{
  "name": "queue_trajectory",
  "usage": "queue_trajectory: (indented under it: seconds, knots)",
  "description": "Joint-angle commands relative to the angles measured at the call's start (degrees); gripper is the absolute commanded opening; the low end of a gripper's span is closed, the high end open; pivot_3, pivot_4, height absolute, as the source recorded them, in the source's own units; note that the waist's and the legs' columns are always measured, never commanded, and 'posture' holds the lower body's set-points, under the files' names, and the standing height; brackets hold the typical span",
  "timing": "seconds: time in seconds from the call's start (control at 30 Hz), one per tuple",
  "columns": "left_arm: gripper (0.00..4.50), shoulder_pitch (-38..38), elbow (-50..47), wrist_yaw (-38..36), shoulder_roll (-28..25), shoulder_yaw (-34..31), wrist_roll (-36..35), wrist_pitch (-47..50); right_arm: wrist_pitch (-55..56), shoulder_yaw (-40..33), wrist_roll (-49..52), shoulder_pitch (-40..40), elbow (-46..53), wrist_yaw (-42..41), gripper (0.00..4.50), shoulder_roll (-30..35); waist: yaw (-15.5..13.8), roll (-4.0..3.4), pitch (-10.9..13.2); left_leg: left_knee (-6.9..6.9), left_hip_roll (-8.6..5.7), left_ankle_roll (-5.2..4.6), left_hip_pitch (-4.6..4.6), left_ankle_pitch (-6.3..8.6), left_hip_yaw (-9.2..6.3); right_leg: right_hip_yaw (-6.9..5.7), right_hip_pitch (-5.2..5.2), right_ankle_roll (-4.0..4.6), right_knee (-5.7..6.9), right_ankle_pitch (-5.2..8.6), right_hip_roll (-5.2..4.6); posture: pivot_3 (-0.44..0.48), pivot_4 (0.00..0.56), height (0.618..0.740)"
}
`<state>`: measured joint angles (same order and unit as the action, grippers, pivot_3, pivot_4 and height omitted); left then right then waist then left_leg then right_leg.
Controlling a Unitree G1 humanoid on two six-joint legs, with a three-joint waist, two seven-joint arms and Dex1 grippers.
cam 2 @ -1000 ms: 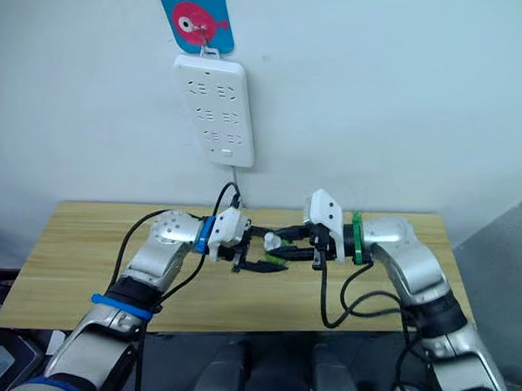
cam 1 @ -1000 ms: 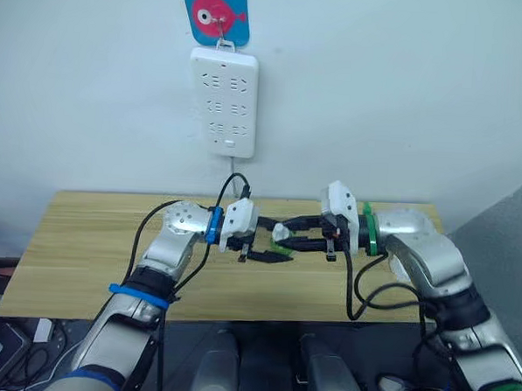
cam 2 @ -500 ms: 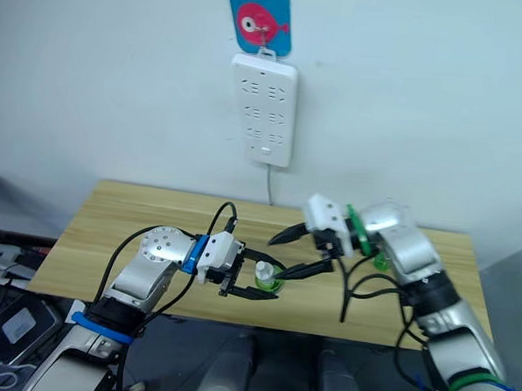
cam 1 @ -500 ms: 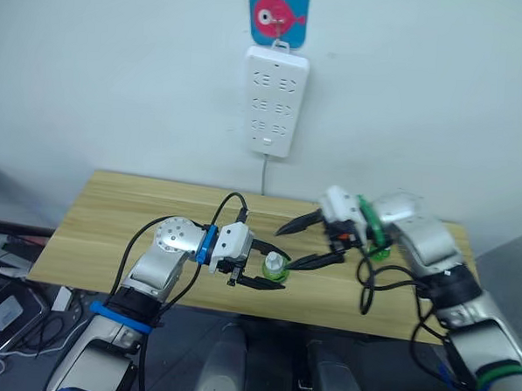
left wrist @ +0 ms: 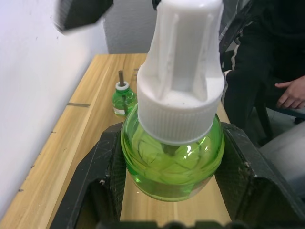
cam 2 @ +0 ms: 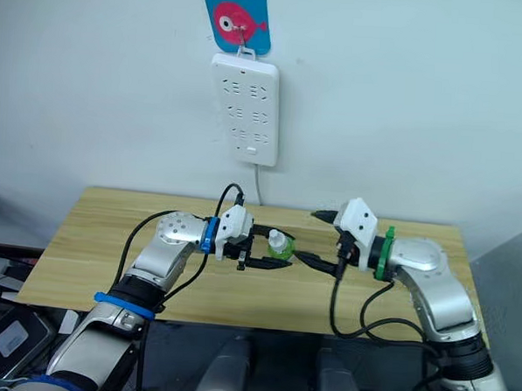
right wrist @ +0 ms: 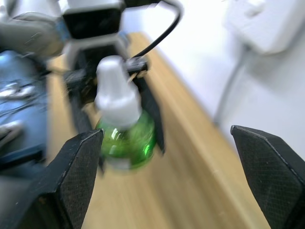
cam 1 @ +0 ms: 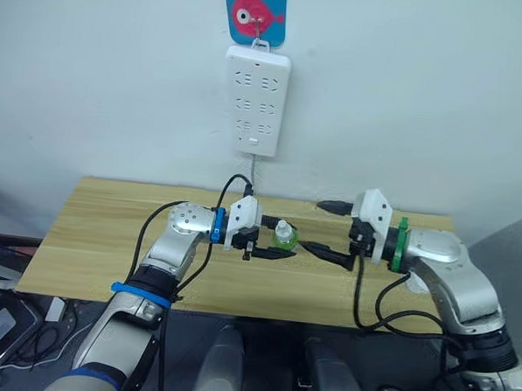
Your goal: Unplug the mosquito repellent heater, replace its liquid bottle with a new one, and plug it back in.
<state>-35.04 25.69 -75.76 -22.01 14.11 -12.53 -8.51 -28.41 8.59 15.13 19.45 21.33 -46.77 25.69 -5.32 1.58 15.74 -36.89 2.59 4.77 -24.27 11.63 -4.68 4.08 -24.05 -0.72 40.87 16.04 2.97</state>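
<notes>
The left gripper (cam 1: pixel 274 248) is clamped on a green bottle (cam 1: pixel 283 238) with a white cap, held above the tabletop (cam 1: pixel 92 239). Facing it, the right gripper (cam 1: pixel 322 228) stands wide open, holding nothing. A second, uncapped bottle (left wrist: pixel 123 98) stands on the tabletop by the wall. A power strip (cam 1: pixel 257 100) hangs above.

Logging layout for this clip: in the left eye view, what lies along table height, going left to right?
Left gripper, shut on the green liquid bottle with white cap → open right gripper → silver right forearm with green band, all above the wooden table.
</notes>
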Motion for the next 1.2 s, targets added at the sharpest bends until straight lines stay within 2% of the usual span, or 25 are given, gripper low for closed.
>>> queue_trajectory:
  seconds: [0.03,0.47,0.57,0.83,0.93,1.1,1.2]
  knots:
    - [2.24,-1.48,0.41,-0.23,0.78,-0.79,-0.03,-1.68,-1.30,2.71,-0.59,0.35,3.36,3.20,4.46,-1.75,0.53,0.00,0.00,0.01,0.00,0.00,-0.03,0.00,-0.01,-0.01,-0.01,0.00,-0.02,0.00,-0.01,0.198,0.215,0.740]
    - [2.24,-2.18,1.60,-1.39,1.19,-0.71,0.07,-2.65,-0.66,3.98,-1.42,3.40,-1.62,8.68,4.46,-6.08,1.75,0.00,0.00,0.03,-0.02,0.00,-0.06,0.00,-0.05,-0.06,-0.02,0.00,-0.03,0.00,-0.03,0.198,0.209,0.740]
    - [2.24,-1.82,1.13,-1.57,1.00,-0.73,-0.02,-2.43,-0.27,3.10,-1.30,1.48,-0.46,7.29,4.46,-3.41,1.89,0.00,0.00,0.03,-0.02,0.00,-0.07,0.00,-0.06,-0.07,-0.02,0.00,-0.03,0.00,-0.03,0.198,0.209,0.740]
    - [2.24,-1.74,1.43,-1.66,0.86,-0.88,-0.04,-2.66,-2.20,-4.97,4.65,-4.02,5.15,1.89,4.46,7.45,2.24,0.01,-0.01,-0.02,-0.07,0.00,-0.08,0.00,-0.04,-0.05,-0.01,-0.02,-0.05,-0.01,-0.07,0.192,0.197,0.740]
    - [2.24,-1.69,1.59,-1.82,0.93,-0.85,-0.08,-2.84,-4.10,-4.98,8.14,-4.29,7.51,0.04,4.46,8.49,2.51,0.01,-0.01,0.00,-0.04,-0.01,-0.06,0.00,-0.06,-0.07,-0.01,-0.02,-0.03,-0.01,-0.05,0.189,0.196,0.740]
    - [2.24,-2.18,2.14,-1.65,1.46,-0.73,0.11,-3.09,-4.94,0.53,7.41,-1.52,7.16,2.54,4.46,3.39,3.62,0.02,-0.01,0.03,-0.01,-0.01,-0.05,0.00,-0.06,-0.06,-0.02,-0.02,-0.01,-0.01,-0.02,0.188,0.193,0.740]
    - [2.24,-2.54,2.46,-1.49,1.58,-0.85,0.23,-3.21,-3.49,3.49,4.39,1.72,3.17,5.19,4.46,-0.70,3.86,0.02,-0.02,-0.01,-0.02,0.00,-0.06,-0.01,-0.06,-0.06,-0.01,-0.02,-0.01,-0.01,-0.03,0.188,0.193,0.740]
